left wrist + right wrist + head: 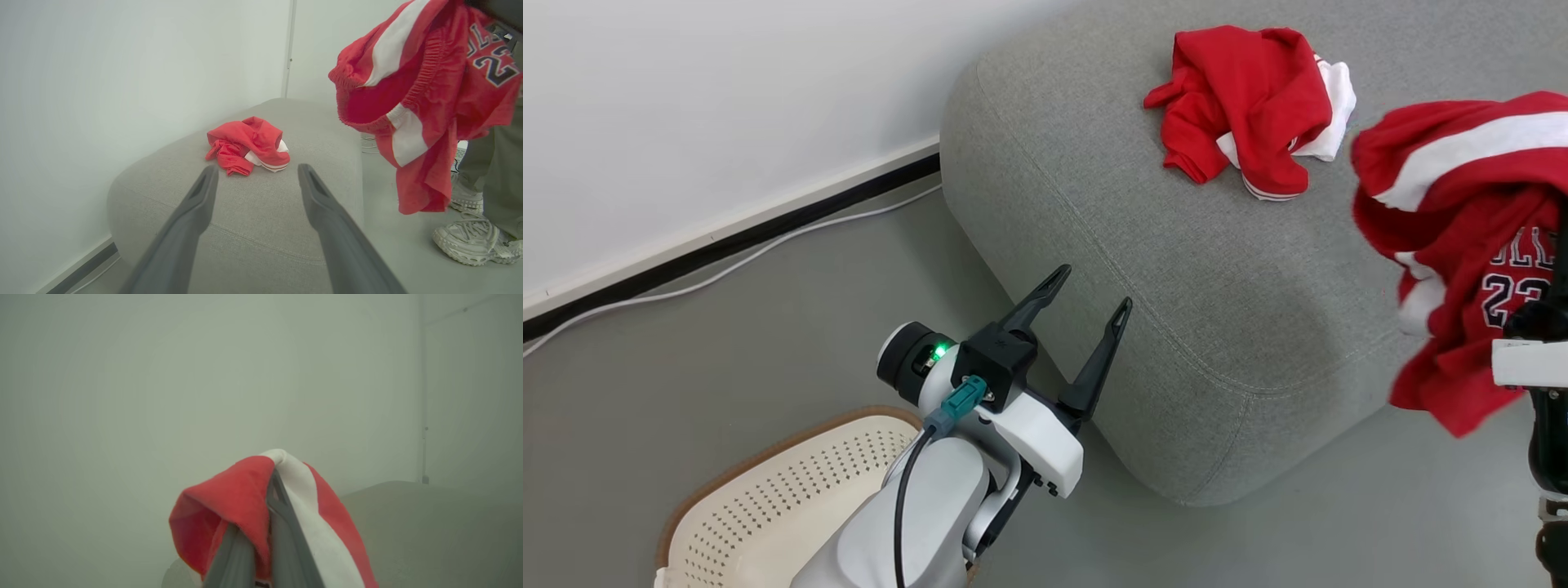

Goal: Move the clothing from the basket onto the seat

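The right end effector (269,498) is clamped shut on the clothing (1462,204). The clothing hangs in a bunch at the right edge of the head view, beside the near right part of the seat (1135,245) and not yet resting on it. Much of the cloth droops below the grip toward the lower right of the frame. The step in hand looks to be the carry and drop. To do it well, bring the bundle toward the middle of the frame so its whole hanging length is over the cushion, not past the rounded front edge. Then lower it until the cloth piles on the grey weave before letting go, as a release from here would likely send it to the floor. Aim beside the other red garment (1250,106) lying at upper centre. The left end effector (1090,290), fingers spread wide and empty, stands at lower centre to the right of the basket (792,506), out of the way. A person's shoes (470,241) stand at the lower right of the left wrist view.
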Controlling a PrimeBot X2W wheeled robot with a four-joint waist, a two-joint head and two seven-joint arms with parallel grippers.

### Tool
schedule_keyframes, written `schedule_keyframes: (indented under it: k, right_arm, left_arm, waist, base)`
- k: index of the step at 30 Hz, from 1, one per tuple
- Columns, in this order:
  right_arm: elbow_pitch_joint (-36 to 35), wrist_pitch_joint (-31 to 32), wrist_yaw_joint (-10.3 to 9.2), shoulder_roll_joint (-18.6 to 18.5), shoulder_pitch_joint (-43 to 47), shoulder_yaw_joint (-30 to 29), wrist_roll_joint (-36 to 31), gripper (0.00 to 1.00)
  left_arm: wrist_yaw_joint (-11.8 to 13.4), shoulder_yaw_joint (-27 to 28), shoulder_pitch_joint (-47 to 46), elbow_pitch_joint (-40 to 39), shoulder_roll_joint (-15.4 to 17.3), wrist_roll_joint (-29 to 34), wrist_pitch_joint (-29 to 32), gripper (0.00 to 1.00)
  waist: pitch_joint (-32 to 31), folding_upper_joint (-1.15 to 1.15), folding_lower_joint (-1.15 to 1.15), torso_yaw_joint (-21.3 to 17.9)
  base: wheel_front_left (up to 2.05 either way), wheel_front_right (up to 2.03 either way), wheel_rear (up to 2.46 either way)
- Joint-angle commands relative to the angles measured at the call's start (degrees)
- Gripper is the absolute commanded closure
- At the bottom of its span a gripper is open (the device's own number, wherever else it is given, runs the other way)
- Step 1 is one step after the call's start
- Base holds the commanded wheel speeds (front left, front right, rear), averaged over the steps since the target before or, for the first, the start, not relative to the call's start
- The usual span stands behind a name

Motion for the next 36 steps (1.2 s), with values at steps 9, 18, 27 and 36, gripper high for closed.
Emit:
schedule_keyframes:
  k: [9, 18, 27, 36]
  right_arm:
    - [0.2, -0.34, 0.07, -5.66, -4.46, -2.49, -1.38, 1.0]
    - [6.59, -0.34, 0.07, -11.76, -14.01, -5.68, -0.28, 1.0]
    - [14.63, -0.34, 0.07, -18.58, -23.04, -7.16, -1.94, 1.0]
    - [24.32, -0.34, 0.07, -26.81, -32.44, -10.05, -4.71, 1.0]
  left_arm:
    - [-0.61, -1.34, -2.2, -2.42, 0.27, 0.6, -0.29, 0.0]
    - [-0.35, -5.85, -6.14, -2.41, 0.27, -0.06, -0.29, 0.0]
    - [0.07, -10.12, -10.36, -2.76, 0.27, -0.82, -0.29, 0.0]
    - [1.47, -13.3, -12.85, -2.55, 0.27, -1.61, -0.29, 0.0]
  waist:
    - [5.19, 0.0, 0.0, 0.84]
    - [12.0, 0.0, 0.0, 3.78]
    - [19.19, 0.0, 0.0, 7.28]
    - [25.75, 0.0, 0.0, 11.79]
  base:
    - [0.0, 0.0, 0.0]
    - [0.0, 0.0, 0.0]
    - [0.0, 0.0, 0.0]
    - [0.0, 0.0, 0.0]
